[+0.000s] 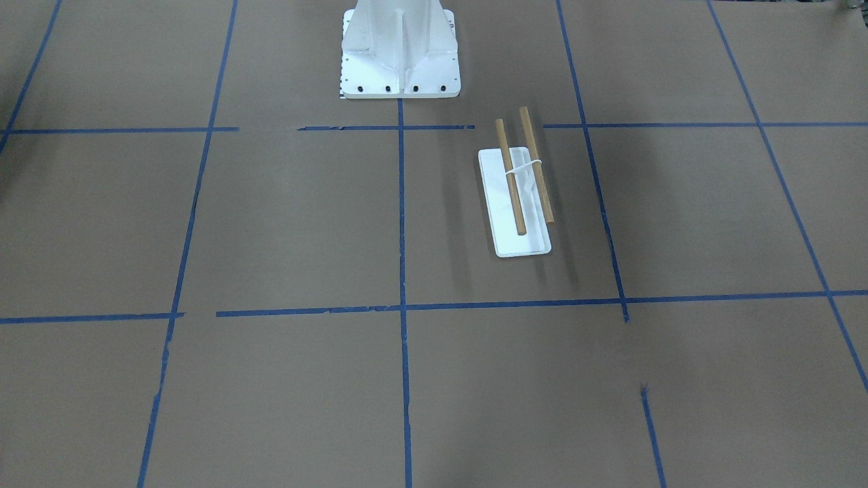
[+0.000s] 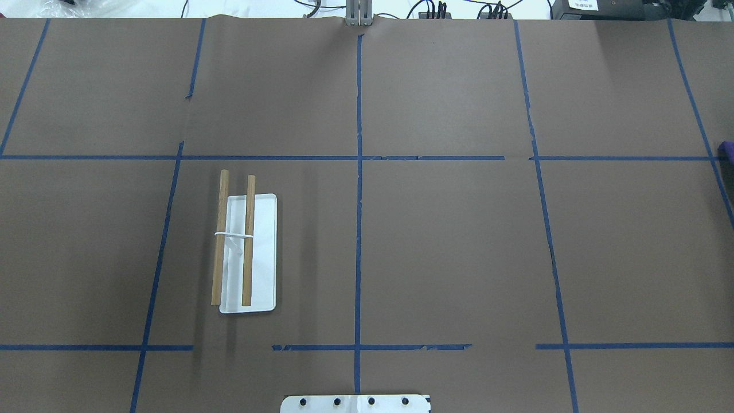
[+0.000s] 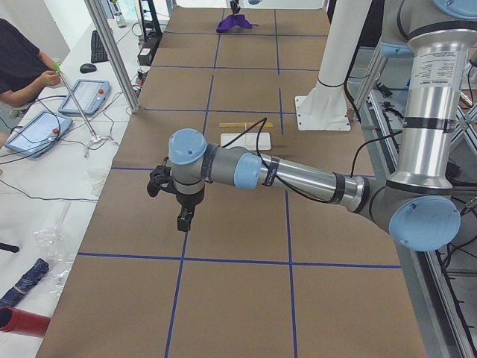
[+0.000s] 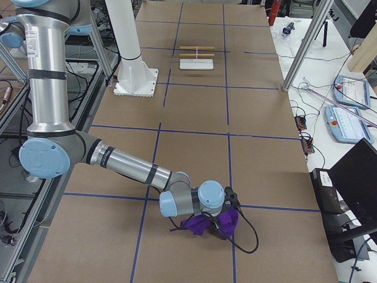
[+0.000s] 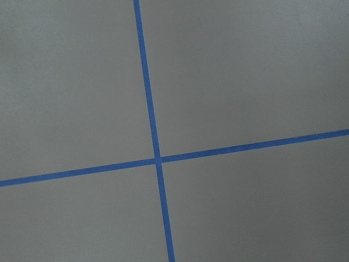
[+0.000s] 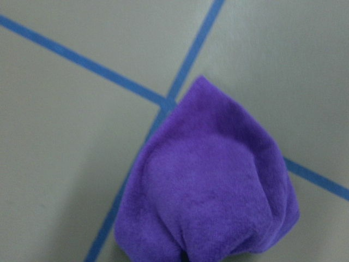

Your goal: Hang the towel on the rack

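Note:
The purple towel (image 6: 212,185) is bunched into a hanging lump, gathered at the bottom edge of the right wrist view, where it hides the fingers. In the exterior right view my right gripper (image 4: 221,219) holds the towel (image 4: 207,225) above the table at the table's near end. A purple corner (image 2: 727,150) shows at the overhead view's right edge. The rack (image 2: 246,252), a white tray with two wooden dowels, stands bare on the robot's left side and also shows in the front view (image 1: 515,196). My left gripper (image 3: 184,220) hangs above bare table, far from the rack; I cannot tell if it is open.
The large white bolted pedestal (image 1: 400,47) stands at the table's robot side, near the rack. Blue tape lines (image 5: 158,159) cross the brown table cover. Operator tablets and cables (image 3: 45,123) lie beyond the far edge.

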